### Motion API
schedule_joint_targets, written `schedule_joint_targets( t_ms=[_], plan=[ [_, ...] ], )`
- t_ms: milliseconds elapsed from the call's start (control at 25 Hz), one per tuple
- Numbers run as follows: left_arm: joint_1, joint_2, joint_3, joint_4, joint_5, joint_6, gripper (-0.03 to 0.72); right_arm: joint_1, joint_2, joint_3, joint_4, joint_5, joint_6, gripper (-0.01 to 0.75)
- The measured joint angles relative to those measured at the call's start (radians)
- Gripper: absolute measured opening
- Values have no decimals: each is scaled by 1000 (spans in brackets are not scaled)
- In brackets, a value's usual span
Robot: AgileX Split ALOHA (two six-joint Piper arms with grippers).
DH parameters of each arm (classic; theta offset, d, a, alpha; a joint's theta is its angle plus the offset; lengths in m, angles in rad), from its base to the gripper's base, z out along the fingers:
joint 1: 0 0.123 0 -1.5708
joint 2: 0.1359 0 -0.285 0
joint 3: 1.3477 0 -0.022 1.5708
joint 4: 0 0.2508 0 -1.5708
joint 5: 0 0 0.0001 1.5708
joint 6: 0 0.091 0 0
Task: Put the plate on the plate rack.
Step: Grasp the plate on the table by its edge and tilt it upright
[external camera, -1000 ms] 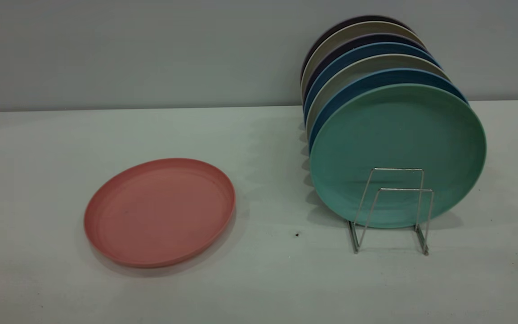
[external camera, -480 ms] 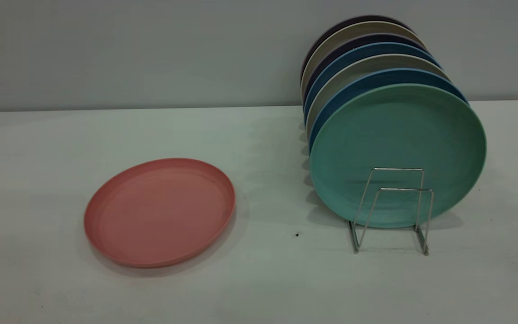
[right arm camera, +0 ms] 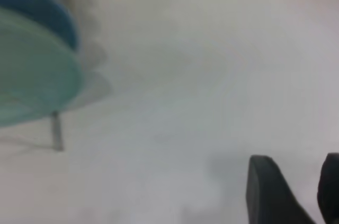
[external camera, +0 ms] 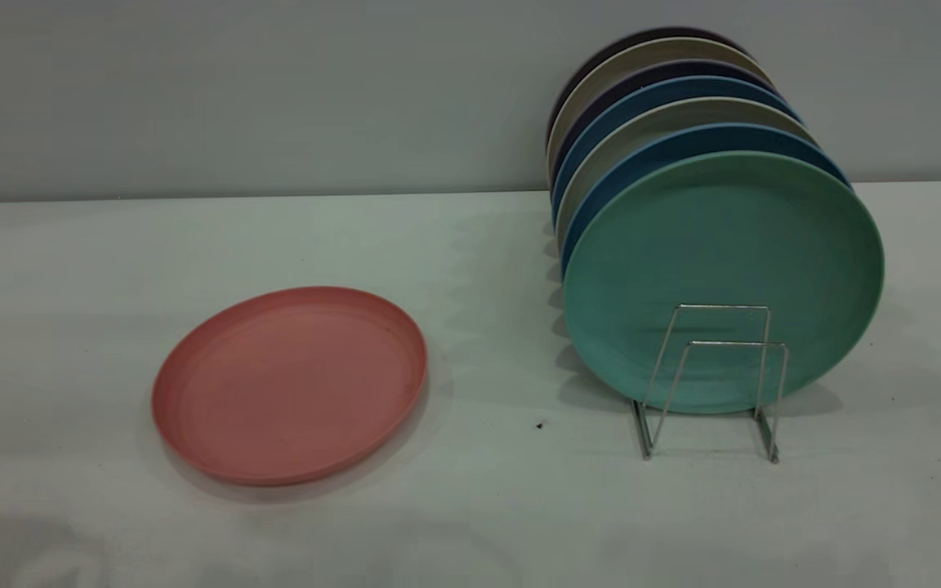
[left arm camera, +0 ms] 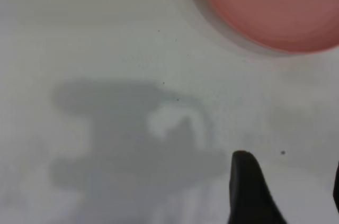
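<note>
In the exterior view, the plate [external camera: 291, 384] lies flat on the pale bench [external camera: 487, 514], left of centre and right way up. Well apart to its right stands the plate rack [external camera: 711, 380], its two front wire loops bare, with a teal-green plate [external camera: 724, 269] upright just behind them and a row of blue plates [external camera: 683, 139] and pale ones leaning behind that. A small dark shape shows at the far left edge of the view, level with the pink dish and well clear of it; what it is cannot be told.

In the left wrist view, the left pincer [left arm camera: 288, 189] hangs over bare bench, its dark fingers [left arm camera: 249, 192] spread apart and holding nothing. The plate [left arm camera: 270, 7] sits beyond the fingertips, not touching them, and the arm's shadow falls on the bench beside them.

In the right wrist view, the right pincer [right arm camera: 299, 189] is likewise released over bare bench, a gap between its fingers [right arm camera: 270, 192]. The teal-green plate [right arm camera: 32, 70] and a leg of the plate rack [right arm camera: 56, 131] stand well off.
</note>
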Motion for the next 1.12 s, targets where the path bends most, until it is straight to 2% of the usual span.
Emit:
schedule_joint_targets(
  t_ms=[160, 360, 480, 760, 1120],
  plan=[
    [93, 139, -84, -237, 28, 268, 414, -60, 121, -50, 68, -54, -37, 243],
    [196, 276, -198, -572, 103, 645, 414, -61, 197, -108, 82, -107, -110, 243],
    [246, 387, -254, -706, 142, 792, 414, -62, 259, -127, 83, -130, -131, 243],
    [269, 701, -391, -759, 189, 875, 414, -65, 430, -176, 83, -170, -152, 243],
    [258, 809, -496, -792, 181, 910, 414, -101, 524, -228, 83, -219, -133, 232]
  ],
)
